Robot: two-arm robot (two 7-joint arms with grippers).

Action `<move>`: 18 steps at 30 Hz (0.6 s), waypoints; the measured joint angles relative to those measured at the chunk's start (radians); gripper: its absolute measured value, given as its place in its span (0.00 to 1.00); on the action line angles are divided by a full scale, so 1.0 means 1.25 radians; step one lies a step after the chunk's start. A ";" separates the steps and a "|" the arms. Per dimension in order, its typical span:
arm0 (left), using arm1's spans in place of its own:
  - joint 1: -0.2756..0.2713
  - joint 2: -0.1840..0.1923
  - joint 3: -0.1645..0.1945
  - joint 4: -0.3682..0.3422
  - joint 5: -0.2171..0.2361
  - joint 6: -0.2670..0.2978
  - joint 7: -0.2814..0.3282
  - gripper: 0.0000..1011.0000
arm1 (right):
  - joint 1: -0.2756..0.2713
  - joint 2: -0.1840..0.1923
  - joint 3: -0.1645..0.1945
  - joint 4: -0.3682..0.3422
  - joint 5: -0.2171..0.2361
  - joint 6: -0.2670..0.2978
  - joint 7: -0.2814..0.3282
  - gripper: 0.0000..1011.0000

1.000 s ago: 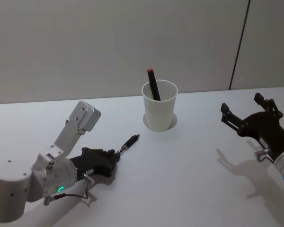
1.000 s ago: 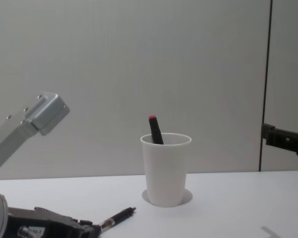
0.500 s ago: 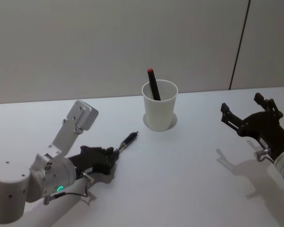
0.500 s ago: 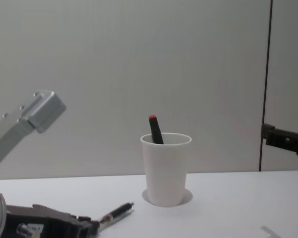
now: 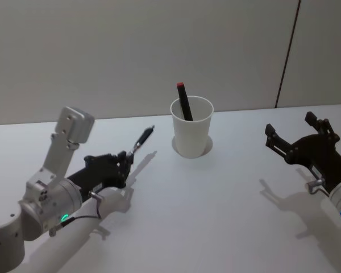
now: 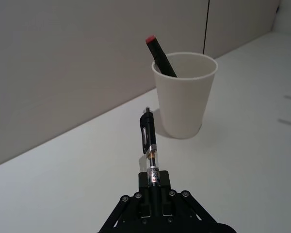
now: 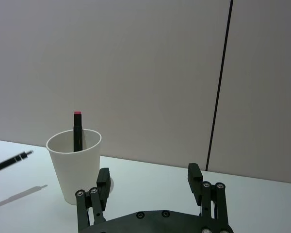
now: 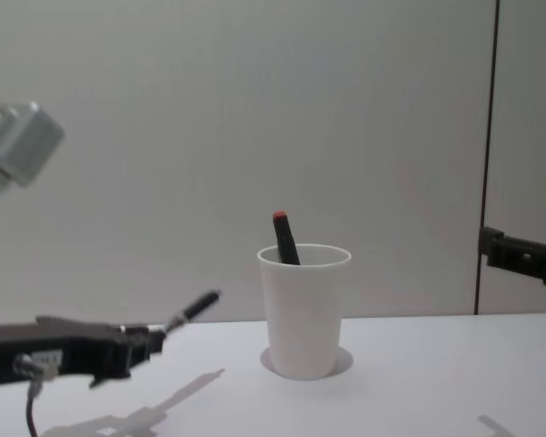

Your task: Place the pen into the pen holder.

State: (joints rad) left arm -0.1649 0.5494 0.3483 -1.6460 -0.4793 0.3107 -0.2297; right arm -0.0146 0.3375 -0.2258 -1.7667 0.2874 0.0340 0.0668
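The pen (image 5: 140,140) is off the table (image 5: 216,222) and in my left gripper (image 5: 124,160), whose fingers are clamped on one end of the barrel. In the left wrist view the clip end of the pen (image 6: 149,141) sticks out away from the gripper (image 6: 154,183) and points toward the pen holder (image 6: 185,103). From the chest view the pen (image 8: 190,309) slants up and toward the white paper cup (image 8: 304,314). Its free end is to the left of the cup, apart from it and lower than the rolled rim, and its shadow falls on the table below.

The cup stands upright near the back wall, and a black marker with a red cap (image 5: 184,103) already leans inside it against the far side. That marker is not the pen I am carrying.

So I judge the pick-up done and the carry part way. What remains is to raise the pen above the rim, bring it over the mouth, tip it closer to upright and let go. The marker takes up part of the opening, so I would aim for the near side of the mouth. The cup looks light, and a knock on its wall could push it or tip it over.

My right gripper (image 5: 290,125) hovers well off to the right above the table with its fingers spread wide and nothing between them. It looks parked.
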 joint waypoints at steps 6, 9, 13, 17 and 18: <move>0.019 0.012 -0.014 -0.022 -0.032 -0.076 0.026 0.13 | 0.000 0.000 0.000 0.000 0.000 0.000 0.000 0.99; 0.027 0.020 -0.021 -0.033 -0.046 -0.110 0.028 0.13 | 0.000 0.000 0.000 0.000 0.000 0.000 0.000 0.99; 0.036 0.030 -0.029 -0.047 -0.065 -0.149 0.021 0.13 | 0.000 0.000 0.000 0.000 0.000 0.000 0.000 0.99; 0.042 0.038 -0.036 -0.058 -0.082 -0.179 0.000 0.13 | 0.000 0.000 0.000 0.000 0.000 0.000 0.000 0.99; 0.044 0.040 -0.038 -0.062 -0.089 -0.189 -0.011 0.13 | 0.000 0.000 0.000 0.000 0.000 0.000 0.000 0.99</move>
State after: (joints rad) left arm -0.1098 0.5997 0.3009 -1.7232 -0.5904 0.0738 -0.2440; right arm -0.0146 0.3375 -0.2258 -1.7668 0.2874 0.0340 0.0667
